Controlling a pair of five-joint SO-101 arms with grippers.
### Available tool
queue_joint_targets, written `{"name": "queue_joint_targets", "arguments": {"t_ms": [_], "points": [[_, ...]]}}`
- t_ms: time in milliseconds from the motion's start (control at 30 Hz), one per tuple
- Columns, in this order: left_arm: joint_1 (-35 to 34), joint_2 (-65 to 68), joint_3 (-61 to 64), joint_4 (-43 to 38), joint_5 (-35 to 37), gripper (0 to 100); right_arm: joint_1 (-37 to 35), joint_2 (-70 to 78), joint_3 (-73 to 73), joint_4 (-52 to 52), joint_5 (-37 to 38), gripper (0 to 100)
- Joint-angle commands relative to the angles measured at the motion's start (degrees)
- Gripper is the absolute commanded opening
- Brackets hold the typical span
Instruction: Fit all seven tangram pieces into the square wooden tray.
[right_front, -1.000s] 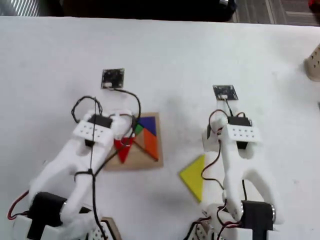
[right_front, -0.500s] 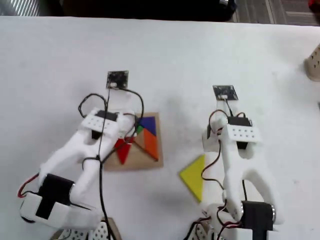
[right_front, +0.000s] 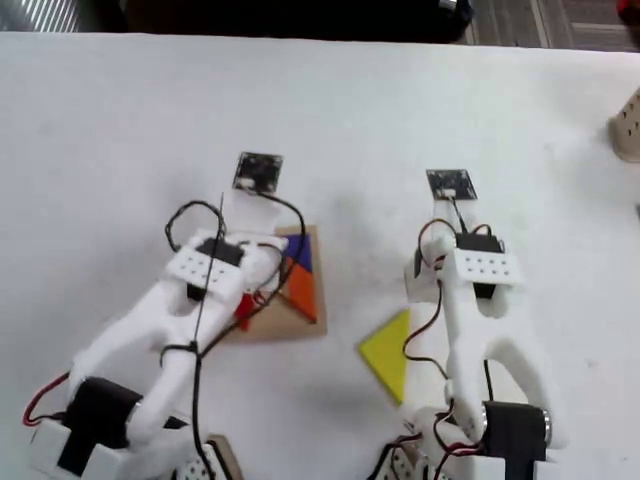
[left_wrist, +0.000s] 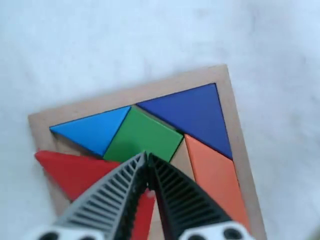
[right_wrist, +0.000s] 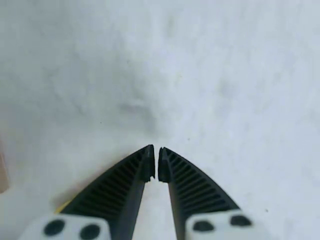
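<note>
Left gripper (left_wrist: 146, 159), pressed together, is being swung farther across the wooden tray (left_wrist: 233, 125); red triangle (left_wrist: 75, 170) under its tips is sitting over the rim, unseated. Yellow triangle (right_front: 388, 350) is being left behind the closed right gripper (right_wrist: 155, 162).

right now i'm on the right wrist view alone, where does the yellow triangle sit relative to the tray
observer: The yellow triangle lies flat on the table, outside the wooden tray, beside the right arm.
operator: what's in the tray already
observer: A light blue triangle, green square, dark blue triangle and orange piece; the red triangle overhangs its rim.
operator: and the left gripper
observer: The left gripper is shut, over the red triangle.
</note>
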Motion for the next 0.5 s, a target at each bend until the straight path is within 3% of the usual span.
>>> {"name": "queue_joint_targets", "arguments": {"t_ms": [0, 267, 467], "points": [[0.48, -3.21, -0.44, 0.18, -0.62, 2, 0.48, -2.51, -0.18, -0.92, 0.70, 1.7], [-12.62, -14.73, 2.73, 0.62, -0.53, 2, 0.48, -2.51, -0.18, -0.92, 0.79, 1.7], [-12.09, -13.32, 6.77, 0.70, -0.53, 2, 0.40, -2.51, -0.18, -0.92, 0.79, 1.7]]}}
